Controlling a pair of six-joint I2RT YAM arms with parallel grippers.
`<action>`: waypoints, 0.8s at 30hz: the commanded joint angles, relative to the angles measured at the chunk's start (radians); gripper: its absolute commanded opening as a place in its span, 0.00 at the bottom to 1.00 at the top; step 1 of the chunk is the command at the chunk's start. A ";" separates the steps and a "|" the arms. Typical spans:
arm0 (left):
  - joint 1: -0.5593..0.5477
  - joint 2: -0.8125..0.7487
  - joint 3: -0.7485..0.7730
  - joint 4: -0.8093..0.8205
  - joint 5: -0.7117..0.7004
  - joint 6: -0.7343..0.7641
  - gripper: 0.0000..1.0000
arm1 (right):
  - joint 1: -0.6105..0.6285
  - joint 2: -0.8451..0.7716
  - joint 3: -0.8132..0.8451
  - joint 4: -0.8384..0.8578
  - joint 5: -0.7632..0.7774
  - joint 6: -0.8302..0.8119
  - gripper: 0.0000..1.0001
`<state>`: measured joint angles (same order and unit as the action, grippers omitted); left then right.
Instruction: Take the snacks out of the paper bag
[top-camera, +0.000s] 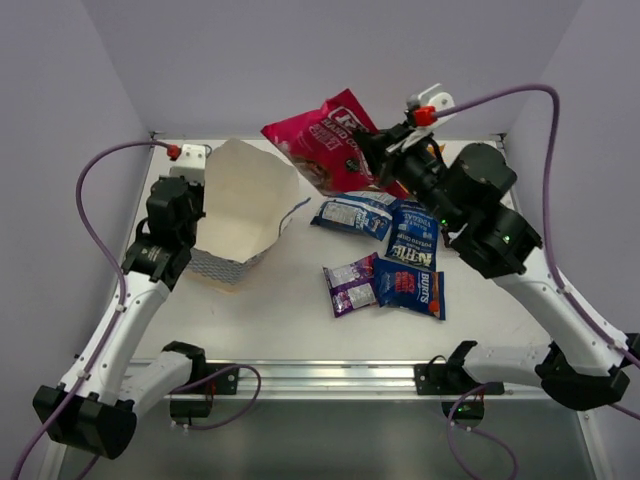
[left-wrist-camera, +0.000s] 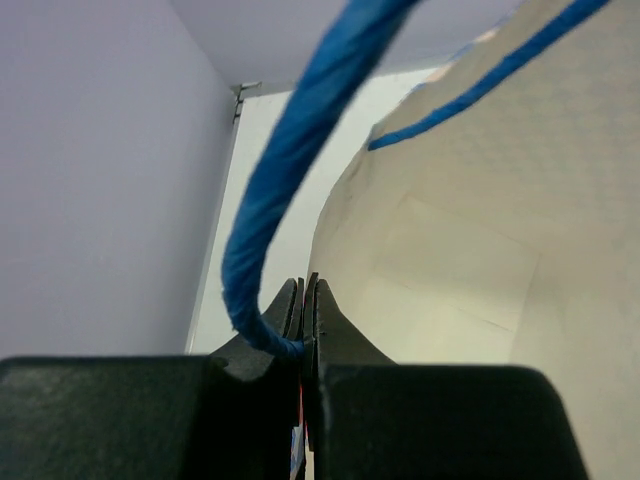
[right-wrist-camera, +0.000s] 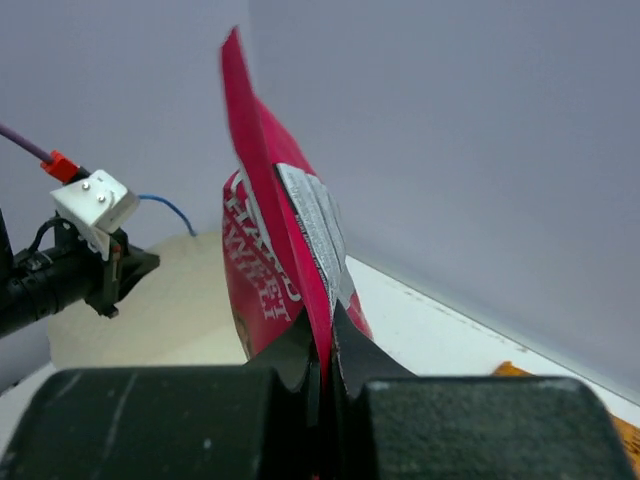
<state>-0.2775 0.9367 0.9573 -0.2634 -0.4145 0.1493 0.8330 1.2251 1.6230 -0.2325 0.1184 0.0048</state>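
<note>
Jaws are closed tight on both arms: the right gripper (right-wrist-camera: 322, 375) holds the pink-red packet (top-camera: 325, 150) aloft, the left gripper (left-wrist-camera: 308, 312) pinches the paper bag (top-camera: 245, 200) by its blue cord handle (left-wrist-camera: 290, 170).

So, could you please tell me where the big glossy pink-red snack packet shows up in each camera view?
Top external: the big pink-red snack packet is upper centre, pinched by the right gripper.
Left wrist: not in it.
Right wrist: the packet is at centre, standing up out of the gripper.
Shared landmark: the paper bag's cream surface, in all three.
</note>
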 joint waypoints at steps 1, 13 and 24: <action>0.072 0.063 0.058 0.010 -0.027 -0.109 0.00 | -0.012 -0.091 -0.067 -0.014 0.171 -0.039 0.00; 0.216 0.278 0.196 0.050 0.063 -0.309 0.00 | 0.049 -0.040 -0.385 -0.033 -0.389 0.280 0.00; 0.342 0.405 0.265 0.081 0.123 -0.390 0.00 | 0.020 0.376 -0.353 0.165 -0.537 0.500 0.00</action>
<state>0.0341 1.3209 1.1656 -0.2481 -0.3096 -0.1856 0.8963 1.5414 1.2007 -0.1837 -0.3935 0.4164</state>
